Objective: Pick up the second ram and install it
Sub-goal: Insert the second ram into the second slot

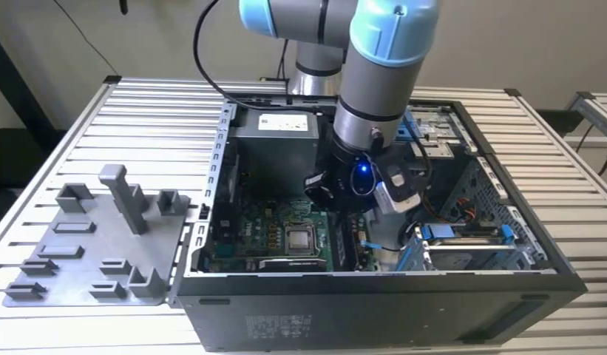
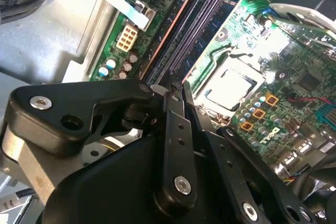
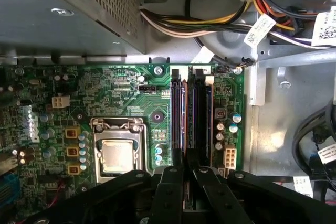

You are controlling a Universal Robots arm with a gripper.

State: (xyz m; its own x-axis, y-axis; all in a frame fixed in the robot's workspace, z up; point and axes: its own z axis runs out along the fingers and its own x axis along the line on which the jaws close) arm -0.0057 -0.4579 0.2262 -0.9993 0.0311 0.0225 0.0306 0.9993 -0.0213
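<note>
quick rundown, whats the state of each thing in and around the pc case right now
computer case: on its side, side panel off.
gripper: down inside the case over the memory slots, shut on the second ram.
second ram: standing on edge along a slot.
twin memory stick: standing in the neighbouring slot.
grey fixture tray: on the table beside the case.

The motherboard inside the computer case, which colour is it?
Green. The motherboard shows best in the first wrist view, with a silver chip on it.
</note>
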